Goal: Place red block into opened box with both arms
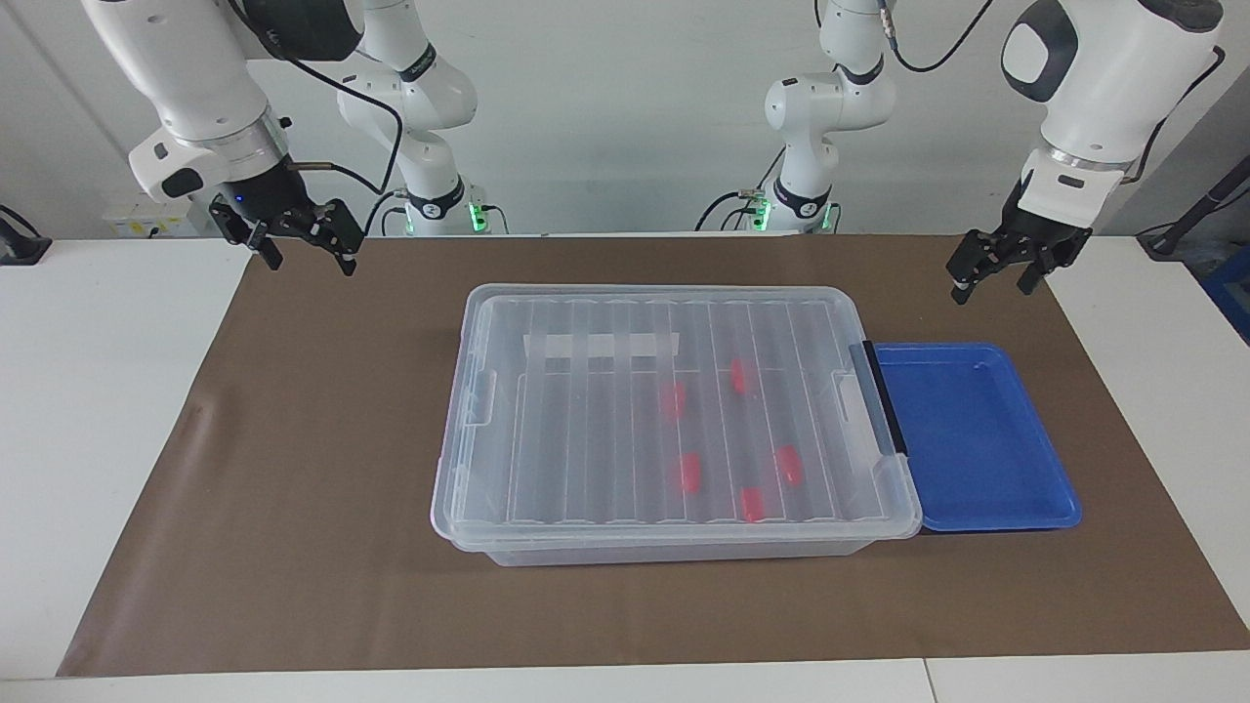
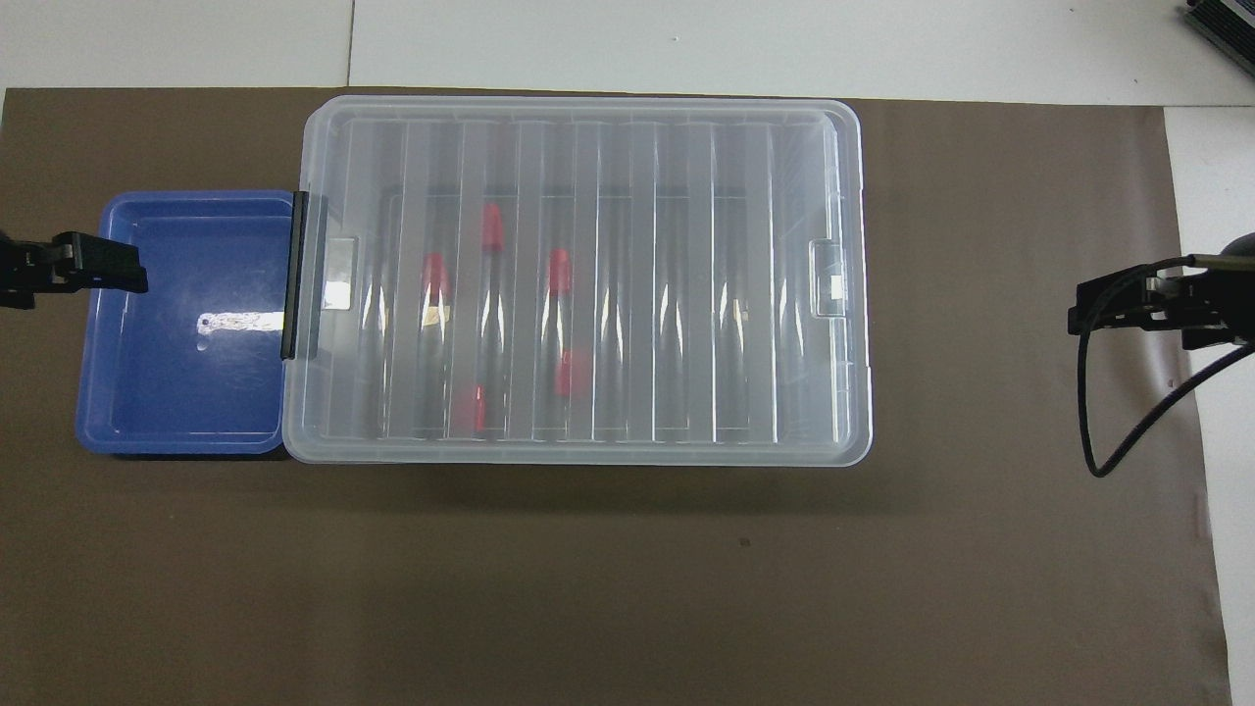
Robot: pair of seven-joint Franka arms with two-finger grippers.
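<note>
On the mat: box (image 1: 674, 420), lid on, five red blocks (image 1: 690, 472) inside.
Beside box: blue tray (image 1: 977, 439), touching, toward left arm's end.
Left gripper (image 1: 994, 272): raised by tray's corner, fingers spread, nothing held.
Right gripper (image 1: 305, 249): raised over mat's edge, fingers spread, nothing held.
</note>
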